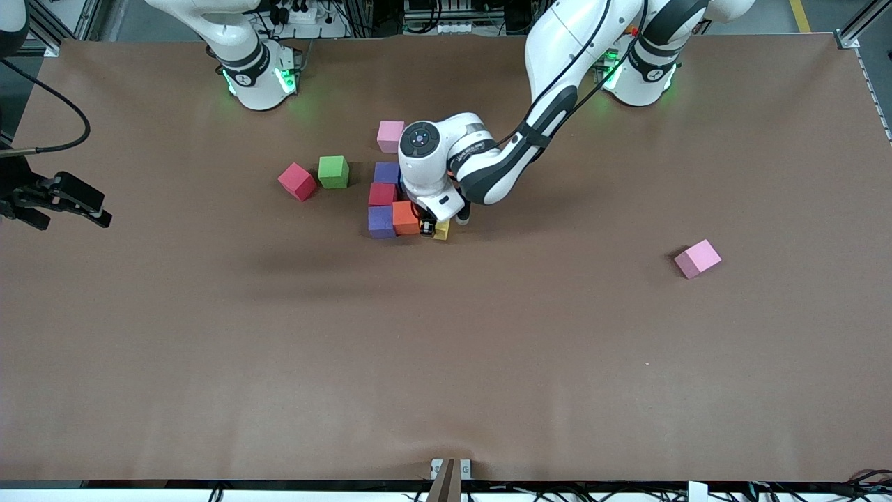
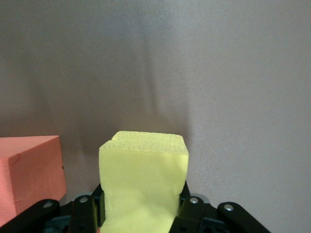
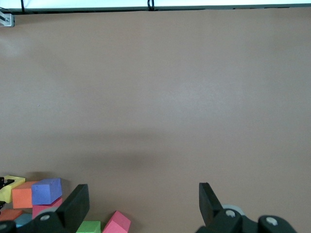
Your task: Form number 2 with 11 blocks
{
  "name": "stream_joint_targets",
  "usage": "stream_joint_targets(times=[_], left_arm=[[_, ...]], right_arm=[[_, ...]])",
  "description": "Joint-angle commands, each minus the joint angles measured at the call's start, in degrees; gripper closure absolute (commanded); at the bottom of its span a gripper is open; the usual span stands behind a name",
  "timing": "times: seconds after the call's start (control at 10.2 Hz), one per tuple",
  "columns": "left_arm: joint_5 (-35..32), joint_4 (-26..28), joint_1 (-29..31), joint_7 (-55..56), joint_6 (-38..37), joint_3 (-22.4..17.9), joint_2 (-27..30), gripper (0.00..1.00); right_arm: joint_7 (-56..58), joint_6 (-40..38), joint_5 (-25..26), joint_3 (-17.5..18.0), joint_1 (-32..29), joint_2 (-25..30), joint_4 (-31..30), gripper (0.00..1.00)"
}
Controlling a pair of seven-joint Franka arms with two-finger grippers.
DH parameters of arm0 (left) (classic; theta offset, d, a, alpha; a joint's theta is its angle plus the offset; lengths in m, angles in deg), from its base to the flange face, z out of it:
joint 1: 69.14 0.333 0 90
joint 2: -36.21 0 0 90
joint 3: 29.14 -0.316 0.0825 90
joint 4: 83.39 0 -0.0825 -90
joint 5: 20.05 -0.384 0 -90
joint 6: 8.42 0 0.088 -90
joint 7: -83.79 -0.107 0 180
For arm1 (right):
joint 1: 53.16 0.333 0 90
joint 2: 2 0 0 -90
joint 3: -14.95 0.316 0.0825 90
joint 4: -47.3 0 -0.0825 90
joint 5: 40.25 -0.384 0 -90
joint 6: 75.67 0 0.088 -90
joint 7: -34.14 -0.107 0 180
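Brown covers the whole big bench (image 1: pixel 446 362), and the coloured foam cubes sit in a small group near its middle. That group is the start of the number 2 (image 1: pixel 390 202): a purple foam cube (image 1: pixel 386 172), a red foam cube (image 1: pixel 382 194) just nearer the front camera, then another purple foam cube (image 1: pixel 380 222) with an orange foam cube (image 1: pixel 405 217) touching it.

The left tool (image 1: pixel 433 228) is clenched on a yellow foam cube (image 2: pixel 144 182) right beside the orange one, low at the bench. The foam looks squashed in the grip. If the tool lets go too fast, the soft cube could spring and sit crooked. If it slides sideways, it could bump the orange cube and push the row out of line.

The right tool (image 3: pixel 141 199) waits with its jaws spread wide, holding nothing, over the bench at the right arm's end.

Two pink foam cubes (image 1: pixel 697 259) (image 1: pixel 390 135), a second red foam cube (image 1: pixel 297 181) and a green foam cube (image 1: pixel 333 171) lie loose.
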State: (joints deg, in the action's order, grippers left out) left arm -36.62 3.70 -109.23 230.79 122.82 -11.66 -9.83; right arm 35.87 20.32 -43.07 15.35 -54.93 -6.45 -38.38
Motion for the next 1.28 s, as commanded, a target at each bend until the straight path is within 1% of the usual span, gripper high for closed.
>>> stream_joint_targets(times=[0.0, 0.49, 1.18], left_arm=[[-0.66, -1.75, -0.16, -0.84, -0.54, -0.16, -1.42, 1.00], [0.57, -2.98, -0.24, 2.41, -0.54, -0.16, -1.51, 1.00], [1.10, -3.25, -0.69, 3.73, -0.54, -0.16, -2.21, 1.00]], right_arm=[[0.64, 0.34, -0.61, 0.22, -0.34, 0.66, -0.71, 0.00], [0.64, 0.34, -0.70, 0.22, -0.43, 0.66, -0.71, 0.00], [0.64, 0.43, -0.70, 0.22, -0.43, 0.66, -0.71, 0.00]])
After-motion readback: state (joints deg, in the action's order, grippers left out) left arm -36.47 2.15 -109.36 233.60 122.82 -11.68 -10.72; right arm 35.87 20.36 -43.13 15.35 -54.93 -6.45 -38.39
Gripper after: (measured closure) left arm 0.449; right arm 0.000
